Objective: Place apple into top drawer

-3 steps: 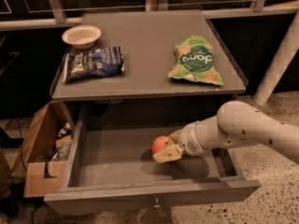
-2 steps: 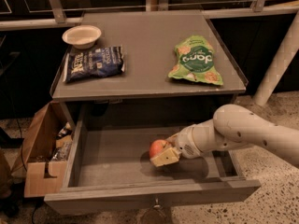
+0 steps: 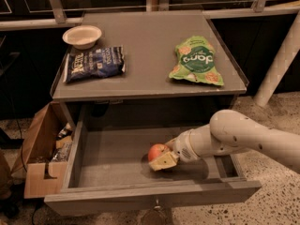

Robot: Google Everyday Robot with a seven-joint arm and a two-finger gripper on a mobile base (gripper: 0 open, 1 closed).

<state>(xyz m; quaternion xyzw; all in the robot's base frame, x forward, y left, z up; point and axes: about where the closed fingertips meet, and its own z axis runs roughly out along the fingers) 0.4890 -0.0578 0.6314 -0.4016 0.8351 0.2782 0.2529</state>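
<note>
While the grey worktop point(image 3: 145, 46) fills the upper half of the view, the top drawer point(image 3: 140, 199) stands pulled out wide beneath it, with its front panel nearest the camera and its side walls low. The drawer floor is bare from the left wall to the middle, which leaves open room on that side. A white arm point(image 3: 243, 135) comes in from the right over the drawer's right wall and reaches down into it. Just beside the drawer's left wall stands an open brown cardboard box point(image 3: 40, 139); it holds small items too dim to make out. On the worktop a green snack bag point(image 3: 196, 61) lies toward the right edge and a blue snack bag point(image 3: 93, 63) toward the left. A pale bowl point(image 3: 82, 35) sits just behind the blue bag, near the back-left corner. The hand point(image 3: 165, 159) is low inside the drawer, a little right of centre, closed on the apple point(image 3: 157, 150). The apple is at the hand's left tip, and I cannot tell whether it touches the drawer floor or hangs just above it.
</note>
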